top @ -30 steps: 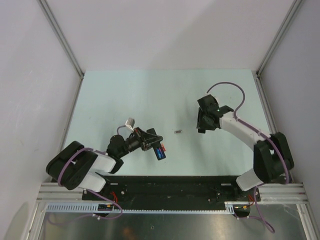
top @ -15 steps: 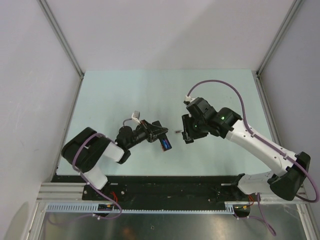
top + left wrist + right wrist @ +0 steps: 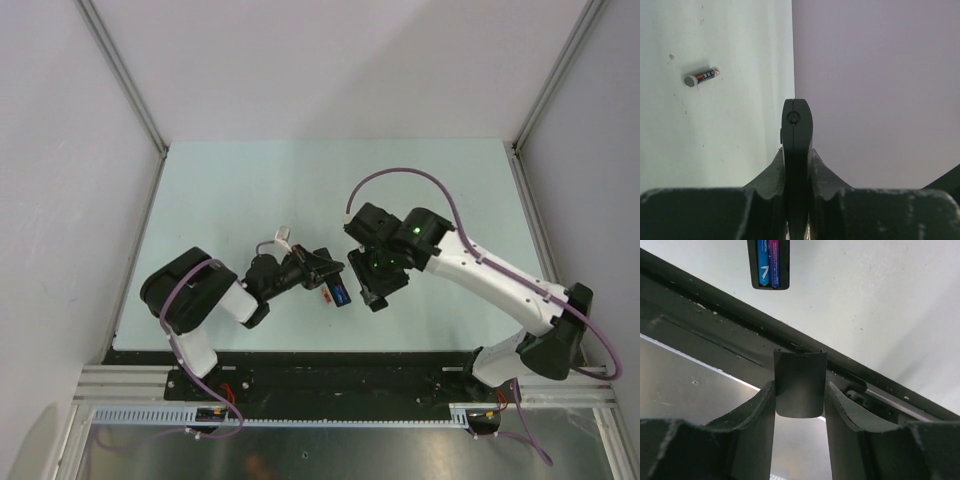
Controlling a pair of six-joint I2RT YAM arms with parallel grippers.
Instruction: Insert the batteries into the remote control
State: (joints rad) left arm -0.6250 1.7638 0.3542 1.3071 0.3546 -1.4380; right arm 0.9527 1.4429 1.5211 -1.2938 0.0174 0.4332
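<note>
My left gripper (image 3: 322, 271) is shut on the remote control (image 3: 338, 293), a slim black bar held off the table. It shows edge-on between the fingers in the left wrist view, remote control (image 3: 797, 135). Its open slot (image 3: 769, 262) holds two batteries, a blue one (image 3: 763, 262) and a magenta one (image 3: 775, 262). My right gripper (image 3: 800, 390) is shut on a curved black cover plate (image 3: 800, 382), just right of the remote. A loose battery (image 3: 701, 77) with a black and orange label lies on the table.
The pale green table (image 3: 250, 190) is ringed by white walls. A black rail (image 3: 715, 315) and a metal frame (image 3: 330, 385) run along the near edge, below the right gripper. The loose battery is hidden under the right arm in the top view.
The right arm has swung left and nearer with the cover plate, ending beside the remote. The left gripper has carried the remote a little to the right.
</note>
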